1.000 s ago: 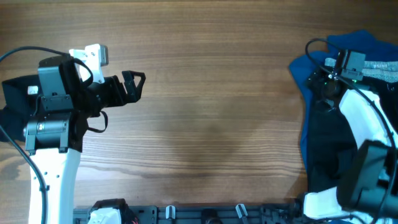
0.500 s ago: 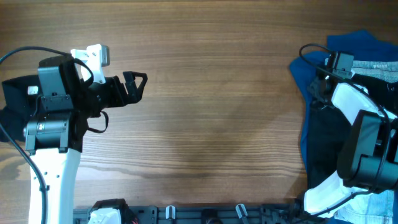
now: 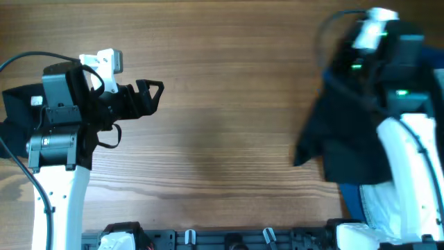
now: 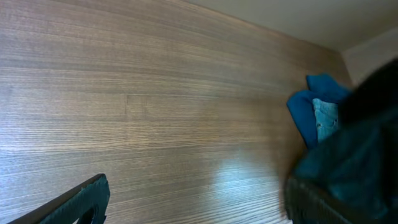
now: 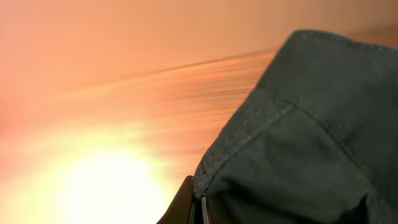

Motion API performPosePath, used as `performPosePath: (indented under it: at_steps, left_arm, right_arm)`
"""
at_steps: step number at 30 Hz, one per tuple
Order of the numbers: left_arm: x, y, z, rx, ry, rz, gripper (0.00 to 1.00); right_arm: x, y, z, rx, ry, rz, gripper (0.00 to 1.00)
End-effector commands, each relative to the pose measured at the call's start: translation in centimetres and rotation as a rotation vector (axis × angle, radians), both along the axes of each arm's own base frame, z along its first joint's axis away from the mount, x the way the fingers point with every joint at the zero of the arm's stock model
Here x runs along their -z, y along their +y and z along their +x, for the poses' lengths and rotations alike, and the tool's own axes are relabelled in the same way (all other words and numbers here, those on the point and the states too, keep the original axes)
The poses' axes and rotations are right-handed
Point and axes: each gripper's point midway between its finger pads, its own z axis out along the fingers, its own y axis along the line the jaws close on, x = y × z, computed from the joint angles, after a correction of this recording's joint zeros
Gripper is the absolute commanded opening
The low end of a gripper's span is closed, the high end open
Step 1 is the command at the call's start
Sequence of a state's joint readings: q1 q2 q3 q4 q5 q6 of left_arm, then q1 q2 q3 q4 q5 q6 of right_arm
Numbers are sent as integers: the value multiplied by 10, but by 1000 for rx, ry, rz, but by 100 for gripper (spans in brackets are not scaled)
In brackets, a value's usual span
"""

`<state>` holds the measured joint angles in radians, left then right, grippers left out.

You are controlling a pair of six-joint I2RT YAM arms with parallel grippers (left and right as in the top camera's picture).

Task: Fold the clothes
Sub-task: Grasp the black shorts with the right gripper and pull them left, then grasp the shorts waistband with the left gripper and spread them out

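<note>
Overhead, a wooden table (image 3: 229, 146) fills the view, with one robot arm at each side. At 3 o'clock the right arm is raised and blurred, and a large black cloth (image 3: 343, 142) hangs from it, seemingly lifted off the wood. The wrist camera shows the right gripper (image 5: 198, 210) pinching the stitched hem of that cloth, which fills the right-hand part of its view. Near the 3 o'clock edge lie a blue garment (image 4: 308, 106) and light-blue jeans (image 4: 324, 119), touching. At 9 o'clock the left gripper (image 3: 151, 95) hovers with fingers spread, holding nothing. A black folded garment (image 3: 14, 104) sits under that arm at the table edge.

The step in hand looks like fetching the next piece from the pile for folding. The next move probably calls for carrying the cloth toward the centre and laying it flat, perhaps with the left gripper taking a second corner. The middle of the table is open wood, so there is ample room to spread. The dangling lower corner, at about 4 o'clock, may drag or bunch.
</note>
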<state>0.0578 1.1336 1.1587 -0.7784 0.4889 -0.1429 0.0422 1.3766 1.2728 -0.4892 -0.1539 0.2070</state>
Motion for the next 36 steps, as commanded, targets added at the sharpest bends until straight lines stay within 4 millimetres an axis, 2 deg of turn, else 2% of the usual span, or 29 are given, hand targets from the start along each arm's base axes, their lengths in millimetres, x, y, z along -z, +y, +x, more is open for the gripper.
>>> performPosePath:
  at_steps: [1,2,3,4,5,6,8,9,10,13,16,19,21,22,25,27,30,32,36]
  left_arm:
    - [-11,-4,0,16,-29,-13,93]
    - [-14,-4,-1,16,-39,-12,94]
    - [-17,-4,-1,14,-55,-9,95]
    - [-22,-3,-1,10,-76,-5,95]
    - [-29,-2,-1,5,-106,0,96]
    - [-36,-1,-1,3,-134,3,97]
    - [-46,-2,-1,6,-179,1,98]
    - [-48,-3,-1,7,-186,1,99]
    - [-45,-5,2,15,-177,0,99]
    - [-29,-22,13,74,-144,13,99]
    - [24,-63,29,195,-21,79,100]
    - [83,-107,32,331,119,106,100]
    - [108,-120,39,361,159,114,100]
    - [132,-123,42,371,202,149,97]
    - [185,-125,42,375,321,195,91]
    - [208,-129,44,400,348,212,85]
    - [231,-133,47,408,374,221,78]
    - [236,-136,50,411,367,221,75]
    - [255,-141,45,427,400,232,62]
  right_arm:
    - [15,147,-36,-430,33,12,4]
    - [24,182,-51,-509,51,-3,9]
    - [36,207,-63,-549,68,-41,47]
    - [46,221,-68,-538,80,-87,69]
    - [54,226,-70,-481,84,-132,78]
    - [54,224,-68,-426,72,-160,80]
    - [39,205,-61,-314,44,-166,82]
    - [23,191,-58,-269,27,-153,82]
    - [-4,168,-56,-213,-4,-116,82]
    - [-50,127,-66,-134,-83,-73,82]
    - [-77,89,-89,-16,-100,38,82]
    - [-93,76,-119,9,-75,200,82]
    - [-92,72,-132,9,-53,220,82]
    - [-86,70,-137,14,-26,210,82]
    - [-68,67,-142,36,55,197,84]
    - [-56,68,-142,40,102,174,86]
    - [-45,72,-139,31,143,164,86]
    - [-41,74,-137,28,162,160,86]
    - [-35,75,-135,31,182,150,87]
